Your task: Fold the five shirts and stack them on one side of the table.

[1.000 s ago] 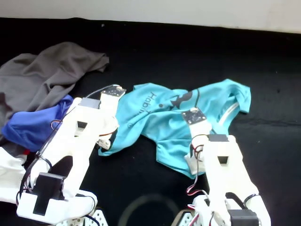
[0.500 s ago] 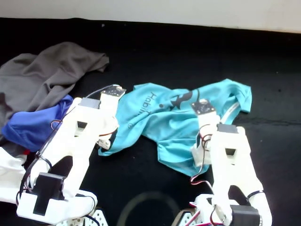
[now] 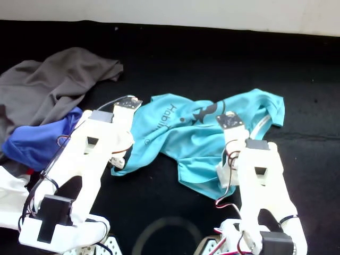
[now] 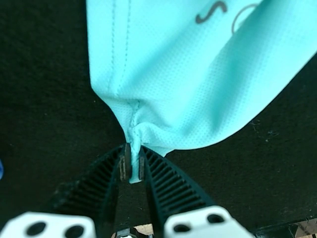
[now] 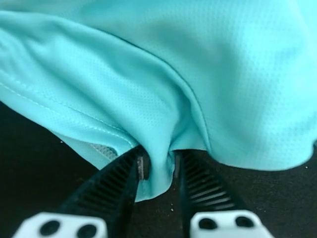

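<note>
Right claw (image 5: 157,166) shifted rightward, clamped on teal shirt (image 3: 186,133) fold, left claw (image 4: 132,159) pinching its corner, black surface (image 3: 212,69) beneath

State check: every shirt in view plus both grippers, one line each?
teal shirt: unfolded, rumpled, pinched at two edges.
grey shirt: unfolded, crumpled in a heap.
blue shirt: bunched up against the grey shirt.
left gripper: shut on the teal shirt's hem.
right gripper: shut on a fold of the teal shirt.
</note>
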Controlling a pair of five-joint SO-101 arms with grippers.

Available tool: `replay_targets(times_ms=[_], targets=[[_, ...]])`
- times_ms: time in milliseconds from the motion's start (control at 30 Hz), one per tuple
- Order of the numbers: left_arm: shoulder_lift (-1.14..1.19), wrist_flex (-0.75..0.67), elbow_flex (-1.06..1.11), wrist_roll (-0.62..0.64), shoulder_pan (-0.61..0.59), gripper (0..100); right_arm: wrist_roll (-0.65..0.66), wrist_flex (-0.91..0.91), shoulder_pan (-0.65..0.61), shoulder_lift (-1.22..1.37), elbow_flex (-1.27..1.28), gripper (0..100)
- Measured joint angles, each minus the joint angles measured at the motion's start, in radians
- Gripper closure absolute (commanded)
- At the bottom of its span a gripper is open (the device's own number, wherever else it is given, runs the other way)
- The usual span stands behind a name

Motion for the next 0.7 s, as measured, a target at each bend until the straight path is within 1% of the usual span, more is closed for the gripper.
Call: replay_targets(times_ms=[67, 233, 400, 467, 567, 700], targets=[[0.0, 0.0, 0.0, 0.0, 0.0, 99, 0.0, 0.003, -0.006, 0.0, -0.002, 99.8], [0.0, 0.0, 0.0, 0.0, 0.0, 99, 0.0, 0.034, 0.005, 0.0, -0.068, 99.3], [0.0, 0.005, -0.049, 0.0, 0.0, 99, 0.0, 0.135, 0.107, 0.0, -0.261, 99.3], [0.0, 0.055, -0.124, 0.0, 0.0, 99, 0.0, 0.16, 0.167, 0.0, -0.362, 99.3], [0.0, 0.157, -0.301, 0.0, 0.0, 99, 0.0, 0.169, 0.253, 0.0, -0.517, 99.3], [0.0, 0.269, -0.569, 0.0, 0.002, 99, 0.0, 0.169, 0.295, 0.0, -0.677, 99.3]])
